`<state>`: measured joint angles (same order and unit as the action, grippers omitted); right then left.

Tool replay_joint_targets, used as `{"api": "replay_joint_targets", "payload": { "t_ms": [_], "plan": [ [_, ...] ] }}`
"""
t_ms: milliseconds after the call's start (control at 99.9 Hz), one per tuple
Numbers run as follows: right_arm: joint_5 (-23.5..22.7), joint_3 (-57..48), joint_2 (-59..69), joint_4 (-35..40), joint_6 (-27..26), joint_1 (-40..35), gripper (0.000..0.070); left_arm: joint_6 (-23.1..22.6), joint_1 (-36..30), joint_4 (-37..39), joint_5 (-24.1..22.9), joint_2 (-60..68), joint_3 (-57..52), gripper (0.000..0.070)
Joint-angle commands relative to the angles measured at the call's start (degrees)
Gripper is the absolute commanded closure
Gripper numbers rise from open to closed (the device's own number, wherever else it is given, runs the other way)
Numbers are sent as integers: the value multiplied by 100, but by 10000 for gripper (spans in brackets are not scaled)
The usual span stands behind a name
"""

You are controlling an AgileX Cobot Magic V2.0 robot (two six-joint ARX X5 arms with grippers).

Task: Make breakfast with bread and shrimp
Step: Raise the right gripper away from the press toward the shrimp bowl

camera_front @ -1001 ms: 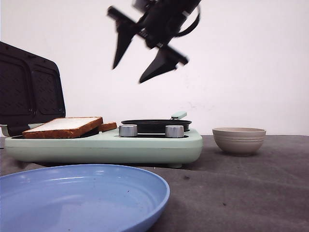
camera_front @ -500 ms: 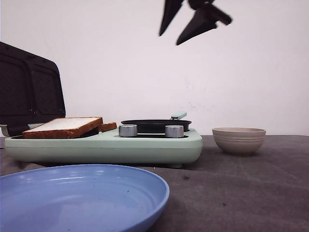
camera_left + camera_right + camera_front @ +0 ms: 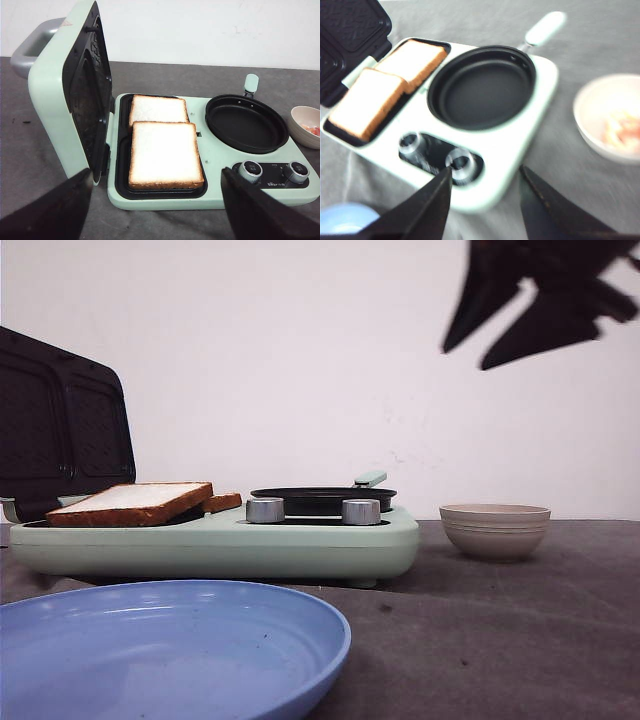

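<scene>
A dark grey table is set against a plain white wall. The bread lies as two slices in the black tray of a mint-green breakfast maker, beside its open lid. The right gripper is seen high in the air, fingers apart and empty. Only the wrist views reveal pink pieces inside the beige bowl; the left gripper is shown spread wide, holding nothing. A blue plate is only partly seen in front.

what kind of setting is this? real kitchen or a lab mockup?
Most likely a lab tabletop staged as a kitchen: a mint-green breakfast maker holding two slices of bread, a beige bowl and a blue plate sit on a grey cloth-covered table against a bare white wall.
</scene>
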<state>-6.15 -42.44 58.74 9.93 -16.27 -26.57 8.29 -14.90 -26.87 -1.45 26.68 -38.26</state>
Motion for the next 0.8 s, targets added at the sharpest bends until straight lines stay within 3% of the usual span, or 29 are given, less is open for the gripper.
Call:
{"api": "replay_joint_targets", "payload": {
  "t_ms": [0, 370, 660, 791],
  "plan": [
    [118, 243, -293, -98, 63, -28, 452, -17, -11, 66, -22, 20, -13, 266],
    [179, 1521, -1587, 116, -9, -31, 451, 24, -11, -98, -17, 17, -15, 266],
    [168, 1700, -1681, 122, -114, -31, 451, 31, -11, -205, -9, 20, -15, 266],
    [168, 1700, -1681, 125, -131, -31, 451, 393, -11, -192, 9, 20, -22, 265]
  ]
}}
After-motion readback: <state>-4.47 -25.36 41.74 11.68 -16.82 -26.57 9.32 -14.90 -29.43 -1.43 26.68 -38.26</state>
